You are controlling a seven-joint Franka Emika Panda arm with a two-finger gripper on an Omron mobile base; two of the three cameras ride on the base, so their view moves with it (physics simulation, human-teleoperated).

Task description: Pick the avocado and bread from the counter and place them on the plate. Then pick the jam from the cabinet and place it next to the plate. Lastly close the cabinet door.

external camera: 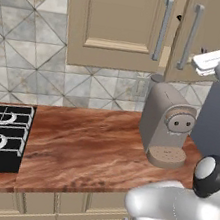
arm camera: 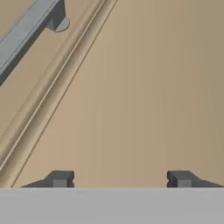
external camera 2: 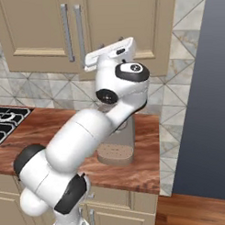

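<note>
Close before the cabinet door [arm camera: 144, 87], the gripper [arm camera: 120, 179] has its jaws apart with nothing between them. This door is stiff and hinged, probably best pushed on its flat panel or taken by the handle [arm camera: 26, 28]. Two upper cabinet handles, one coffee machine [external camera: 169, 126] and one counter [external camera: 85, 148] can be counted.

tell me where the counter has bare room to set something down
The counter is bare across the wide stretch between the stove and the coffee machine. The coffee machine fills the right end against the wall, with a narrow strip in front of it.
</note>
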